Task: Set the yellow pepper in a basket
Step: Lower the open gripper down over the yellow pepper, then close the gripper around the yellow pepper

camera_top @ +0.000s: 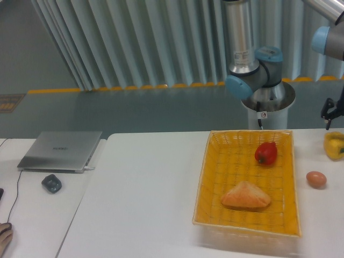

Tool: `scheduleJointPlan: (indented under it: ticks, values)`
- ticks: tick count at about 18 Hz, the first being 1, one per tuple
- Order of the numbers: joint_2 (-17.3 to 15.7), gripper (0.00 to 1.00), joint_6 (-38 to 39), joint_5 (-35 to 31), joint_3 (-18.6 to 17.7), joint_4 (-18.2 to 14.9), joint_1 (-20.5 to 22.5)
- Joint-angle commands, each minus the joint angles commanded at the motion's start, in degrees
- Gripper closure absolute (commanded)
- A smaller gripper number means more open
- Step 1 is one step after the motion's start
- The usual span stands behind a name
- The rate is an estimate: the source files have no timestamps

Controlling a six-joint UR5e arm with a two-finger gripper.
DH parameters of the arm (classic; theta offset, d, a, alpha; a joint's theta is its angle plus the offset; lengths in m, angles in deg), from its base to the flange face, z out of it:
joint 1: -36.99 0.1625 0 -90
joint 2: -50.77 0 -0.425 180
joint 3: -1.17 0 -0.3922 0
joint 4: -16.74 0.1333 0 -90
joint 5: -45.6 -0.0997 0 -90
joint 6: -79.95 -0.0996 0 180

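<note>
The yellow pepper [334,146] sits on the white table at the far right edge of the view, outside the basket and partly cut off by the frame. The basket [203,177], a large yellow-orange wicker tray, lies to its left and holds a red pepper [266,153] and a piece of bread [245,195]. Only a black part of my gripper [329,122] shows at the right edge, just above the yellow pepper and to its left. Most of the gripper is out of frame, so how its jaws stand is not visible.
A brown egg [316,179] lies on the table between the basket and the right edge. A closed laptop [60,150] and a small dark device [51,183] rest on the left table. The arm's base [267,97] stands behind the basket.
</note>
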Motion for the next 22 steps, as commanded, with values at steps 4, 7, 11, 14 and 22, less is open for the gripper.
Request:
scheduleJointPlan:
  ticks: [4, 7, 11, 14, 22]
  values:
    - [0.35, 0.0, 1.59, 0.26, -0.27, 0.62, -0.26]
    - [1.14, 0.0, 2.12, 0.26, -0.35, 2.2, -0.35]
    - [2.37, 0.0, 2.47, 0.26, -1.58, 5.01, -0.44]
    - [2.46, 0.0, 3.09, 0.26, -2.11, 5.72, -0.62]
    - [2.46, 0.0, 3.53, 0.18, -2.73, 5.9, -1.4]
